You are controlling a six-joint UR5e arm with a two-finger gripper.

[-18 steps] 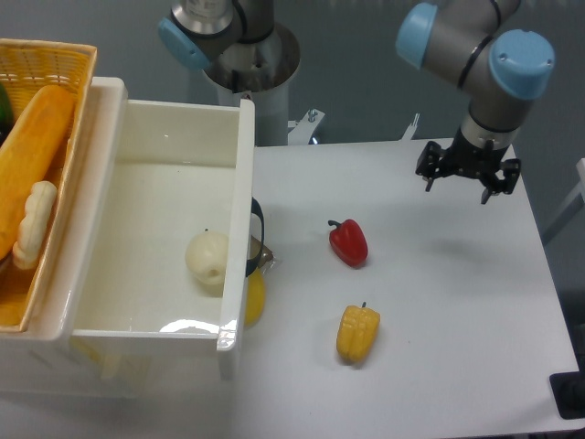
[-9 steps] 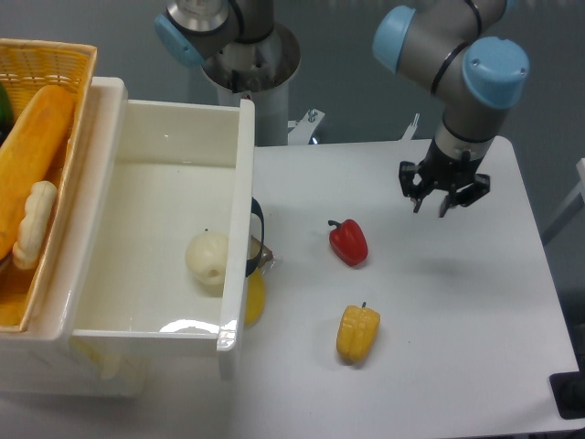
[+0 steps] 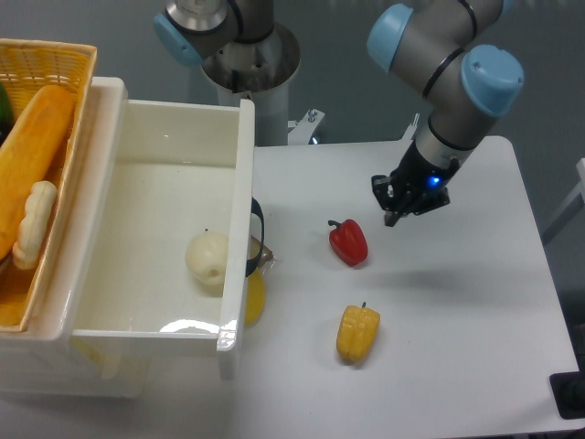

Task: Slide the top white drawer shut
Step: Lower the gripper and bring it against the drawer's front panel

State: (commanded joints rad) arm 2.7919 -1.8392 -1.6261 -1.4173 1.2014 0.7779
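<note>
From the fixed camera, my arm bends down over the white table (image 3: 457, 302), my black two-finger claw (image 3: 395, 207) empty, opening unclear, hanging near a red pepper (image 3: 349, 242). The glossy white plastic drawer (image 3: 155, 238) stands open, far left.

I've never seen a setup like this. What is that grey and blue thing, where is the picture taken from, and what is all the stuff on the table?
The grey and blue thing is a robot arm; at its tip is a gripper with two small fingers for grasping. It hangs above the white table and holds nothing; whether the fingers are open is too small to tell. One fixed camera looks down from the front. On the table lie a red bell pepper and a yellow bell pepper. At left is the top white drawer, pulled open, with a pale round fruit inside and a black handle on its front. A wicker basket with food sits beside it. Something orange shows by the drawer front.
</note>
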